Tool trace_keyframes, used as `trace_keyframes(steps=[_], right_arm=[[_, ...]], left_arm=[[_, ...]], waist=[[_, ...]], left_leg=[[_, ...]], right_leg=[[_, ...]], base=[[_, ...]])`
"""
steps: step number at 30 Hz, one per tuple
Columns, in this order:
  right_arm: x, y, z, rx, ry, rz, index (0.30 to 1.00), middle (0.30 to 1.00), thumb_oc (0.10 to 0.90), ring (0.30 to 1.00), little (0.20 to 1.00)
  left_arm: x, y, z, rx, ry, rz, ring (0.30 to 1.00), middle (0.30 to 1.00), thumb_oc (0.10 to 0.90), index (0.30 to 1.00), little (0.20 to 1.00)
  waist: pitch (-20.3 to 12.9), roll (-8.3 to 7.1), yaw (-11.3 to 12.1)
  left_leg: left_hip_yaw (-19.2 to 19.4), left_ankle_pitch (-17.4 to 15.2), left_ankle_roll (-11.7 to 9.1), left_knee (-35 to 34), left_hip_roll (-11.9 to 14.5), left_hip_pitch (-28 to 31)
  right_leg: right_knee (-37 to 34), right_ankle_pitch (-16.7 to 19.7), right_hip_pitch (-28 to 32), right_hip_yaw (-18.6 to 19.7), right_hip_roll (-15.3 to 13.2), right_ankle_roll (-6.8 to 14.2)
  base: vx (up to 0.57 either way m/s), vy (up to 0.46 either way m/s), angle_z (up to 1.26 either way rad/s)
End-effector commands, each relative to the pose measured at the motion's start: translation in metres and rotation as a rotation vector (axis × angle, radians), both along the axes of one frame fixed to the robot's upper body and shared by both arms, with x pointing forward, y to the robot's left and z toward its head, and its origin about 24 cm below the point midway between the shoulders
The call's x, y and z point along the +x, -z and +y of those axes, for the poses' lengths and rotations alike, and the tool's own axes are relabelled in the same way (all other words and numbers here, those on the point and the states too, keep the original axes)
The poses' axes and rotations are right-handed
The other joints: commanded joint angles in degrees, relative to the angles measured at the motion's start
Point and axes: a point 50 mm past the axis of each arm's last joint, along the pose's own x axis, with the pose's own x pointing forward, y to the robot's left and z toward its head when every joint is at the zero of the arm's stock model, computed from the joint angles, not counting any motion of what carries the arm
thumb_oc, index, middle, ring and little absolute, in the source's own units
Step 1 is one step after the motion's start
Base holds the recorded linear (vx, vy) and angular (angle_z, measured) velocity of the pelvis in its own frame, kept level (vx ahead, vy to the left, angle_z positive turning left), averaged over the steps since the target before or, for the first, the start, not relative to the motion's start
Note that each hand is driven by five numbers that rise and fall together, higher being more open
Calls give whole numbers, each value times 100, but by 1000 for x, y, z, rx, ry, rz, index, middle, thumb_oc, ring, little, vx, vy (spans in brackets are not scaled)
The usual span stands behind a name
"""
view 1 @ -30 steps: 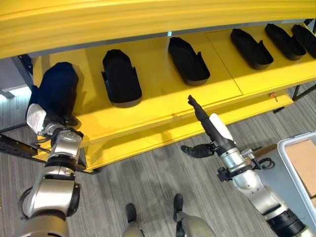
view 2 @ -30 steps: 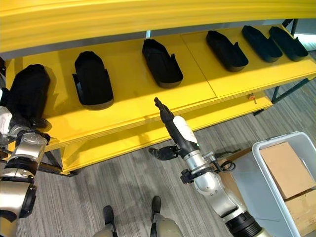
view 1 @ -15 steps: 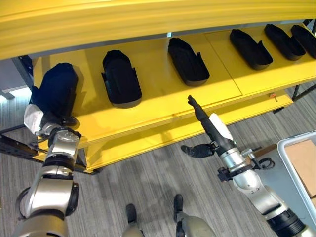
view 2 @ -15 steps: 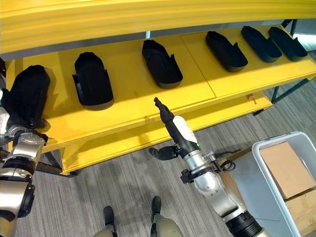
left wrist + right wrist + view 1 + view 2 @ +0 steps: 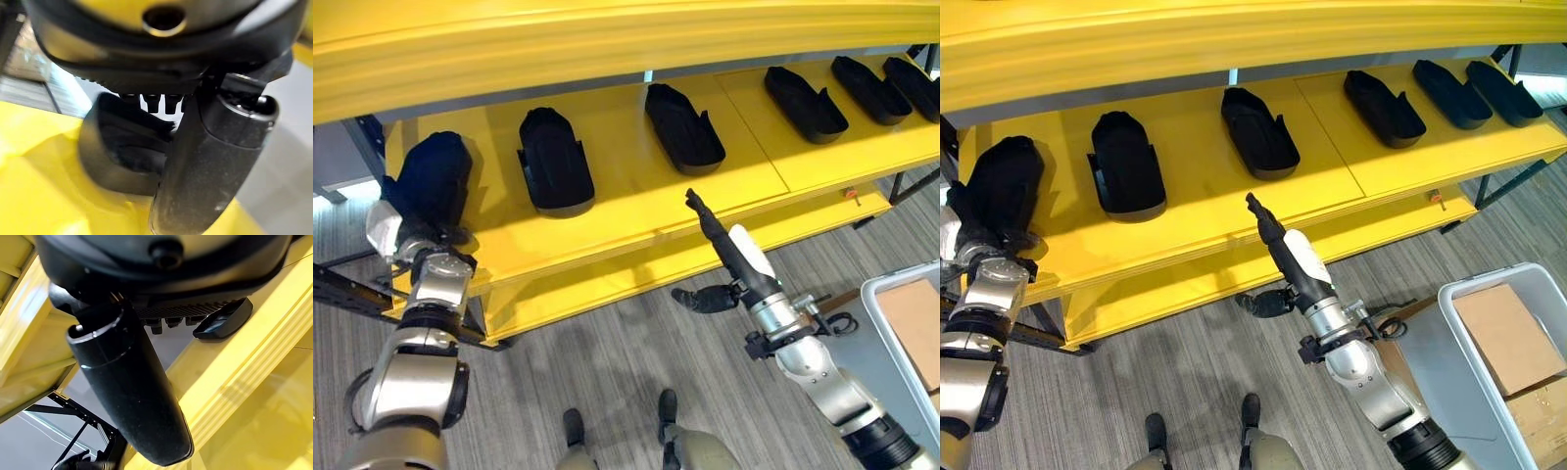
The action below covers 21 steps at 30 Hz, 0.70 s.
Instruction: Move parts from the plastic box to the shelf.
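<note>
A: While the left hand (image 5: 399,235) sat at the left edge of the frame, where was the part it was dealing with?

B: That black part (image 5: 433,176) lay on the yellow shelf (image 5: 626,201) at the far left end of the row, directly above the hand in the frame and touching it. Its long axis ran from the shelf's front edge towards the back, like the other parts in the row

A: Was the hand gripping it?

B: I could not tell. In the left wrist view the thumb stood close in front of the part's rounded near end, but the fingers themselves were hidden

A: And the right hand (image 5: 717,257)?

B: It hung in the lower middle of the frame, before the shelf's front edge, with fingers straight and the thumb out to the side, holding nothing. The nearest part (image 5: 682,128) lay above it in the frame, well apart

A: Where was the plastic box (image 5: 1508,343)?

B: At the lower right corner, on the floor, with brown cartons in it. The right arm was the nearer one to it; I'd judge any next fetch would fall to that side
</note>
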Motion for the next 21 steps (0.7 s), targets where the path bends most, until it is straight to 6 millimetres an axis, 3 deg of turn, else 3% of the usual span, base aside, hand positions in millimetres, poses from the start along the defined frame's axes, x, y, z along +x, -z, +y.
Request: trace_keyframes(steps=[1, 14, 21], right_arm=[[-6, -43, 2, 88, -66, -195, 1000, 1000, 900, 1000, 1000], [-4, -38, 0, 92, -49, -162, 1000, 1000, 900, 1000, 1000], [-2, -36, -2, 90, -33, -156, 1000, 1000, 900, 1000, 1000]], left_arm=[[12, -41, -10, -4, 64, -208, 1000, 1000, 900, 1000, 1000], [17, -37, -21, -114, 128, -249, 1000, 1000, 900, 1000, 1000], [14, -49, -29, -16, 194, -291, 1000, 1000, 900, 1000, 1000]], waist=[[-773, 416, 73], [-947, 488, 84], [-1022, 489, 166]], left_leg=[[-145, -431, -264, -43, 494, 832], [-160, -459, -265, -43, 462, 904], [-211, -470, -262, -43, 463, 937]], right_leg=[[591, -124, -361, 42, -607, 702], [424, -97, -134, -2, -602, 691], [363, -104, -1, -46, -590, 687]], base=[[0, 0, 0], [0, 0, 0], [0, 0, 0]])
